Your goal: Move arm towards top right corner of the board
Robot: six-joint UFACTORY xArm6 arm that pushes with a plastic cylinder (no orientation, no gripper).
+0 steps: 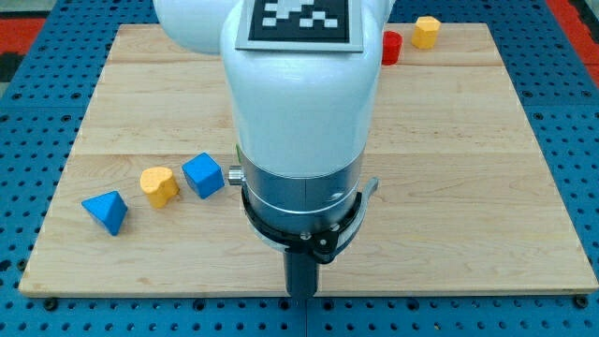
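The white arm fills the middle of the camera view. Its dark rod hangs at the view's bottom, and my tip (300, 294) rests at the board's bottom edge, near the middle. A blue cube (203, 175), a yellow heart-shaped block (160, 186) and a blue triangular block (105, 212) lie in a row to the tip's upper left. A red block (391, 47), partly hidden behind the arm, and a yellow block (426, 32) sit at the board's top, right of centre. The tip touches no block.
The wooden board (468, 140) lies on a blue pegboard table (28, 112). A black-and-white marker (299, 21) sits on top of the arm. The arm hides the board's centre.
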